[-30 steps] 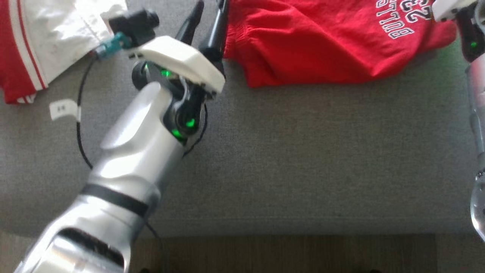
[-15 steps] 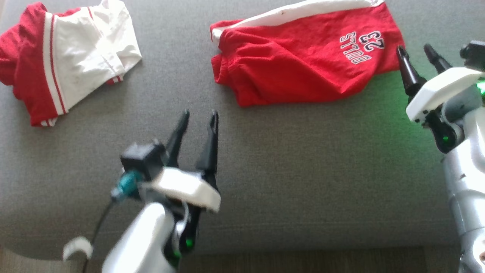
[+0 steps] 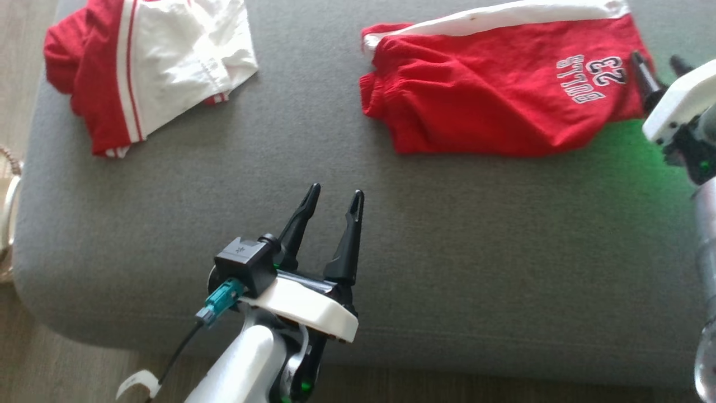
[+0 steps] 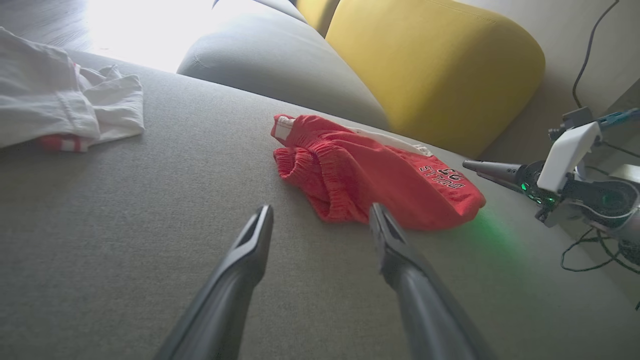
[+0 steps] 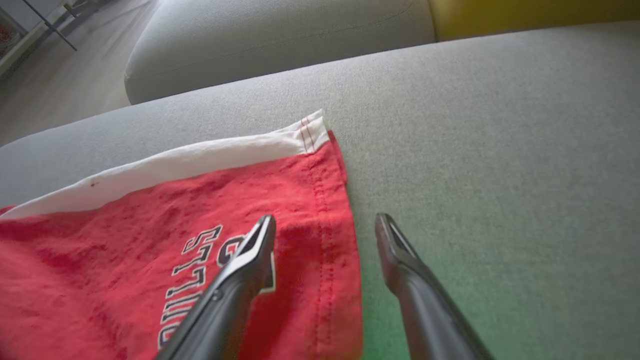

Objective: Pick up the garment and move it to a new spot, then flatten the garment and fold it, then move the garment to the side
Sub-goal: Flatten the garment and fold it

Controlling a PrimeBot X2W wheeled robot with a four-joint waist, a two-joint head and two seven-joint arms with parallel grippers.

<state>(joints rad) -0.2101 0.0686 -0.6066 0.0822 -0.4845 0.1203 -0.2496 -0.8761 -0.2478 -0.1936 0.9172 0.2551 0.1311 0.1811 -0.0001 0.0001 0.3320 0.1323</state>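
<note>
Here, the red shorts [image 3: 503, 106] lie roughly flat on the grey sofa cushion [image 3: 447, 252] in the upper right of the head view. Their bunched elastic waistband [image 3: 386, 95] is at the left end, a white side stripe [image 3: 503, 17] runs along the top edge, and white lettering [image 3: 593, 78] reading "BULLS 23" sits near the right end. The right gripper [image 3: 657, 57] is at the right edge of that frame, just beside the printed end, its two dark fingers spread apart and holding nothing. In the right wrist view one finger lies in front of the lettering and the other in front of bare grey fabric, with the stitched hem [image 5: 320, 200] between them; whether the tips touch the cloth cannot be told. The left gripper [image 3: 336, 191] is at the lower centre of the head view over bare cushion, well apart from the shorts, fingers parted and empty. In the left wrist view the waistband shows just beyond the fingertips. A second garment [image 3: 168, 61], white with red, lies crumpled in the upper left of the head view, well apart from the shorts. A green glow [image 3: 632, 145] tints the cushion below the shorts' right end. A yellow cushion [image 4: 435, 65] stands in the upper right of the left wrist view, and wooden floor [image 3: 56, 369] shows along the head view's bottom edge.
</note>
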